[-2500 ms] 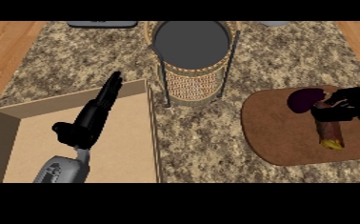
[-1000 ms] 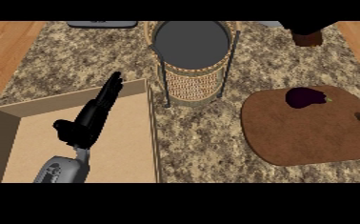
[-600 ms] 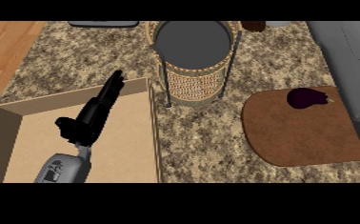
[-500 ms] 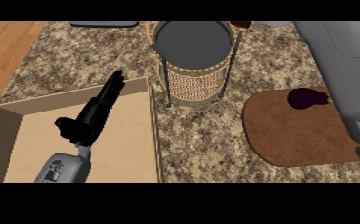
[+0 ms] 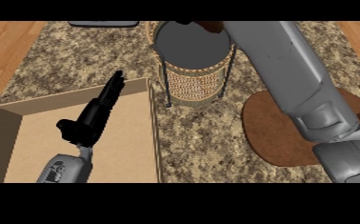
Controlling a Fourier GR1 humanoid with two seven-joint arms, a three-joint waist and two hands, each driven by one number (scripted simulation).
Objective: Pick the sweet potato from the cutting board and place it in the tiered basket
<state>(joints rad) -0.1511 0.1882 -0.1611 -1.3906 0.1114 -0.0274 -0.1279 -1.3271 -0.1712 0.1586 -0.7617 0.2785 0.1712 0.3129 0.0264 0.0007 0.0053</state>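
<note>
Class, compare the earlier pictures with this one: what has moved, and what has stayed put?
The right arm has swung up from the cutting board and now reaches across it to the basket's far rim. The sweet potato, gone from the board, shows there. The left hand rests unchanged over the box.

left hand point(image 5: 95, 116) open, right forearm point(image 5: 292, 75) extended

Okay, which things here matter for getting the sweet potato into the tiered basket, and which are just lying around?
For the job: sweet potato, at the far rim of the tiered basket; cutting board.

Lying about: open box; left hand, open, resting over it; dark object at the far edge.
</note>
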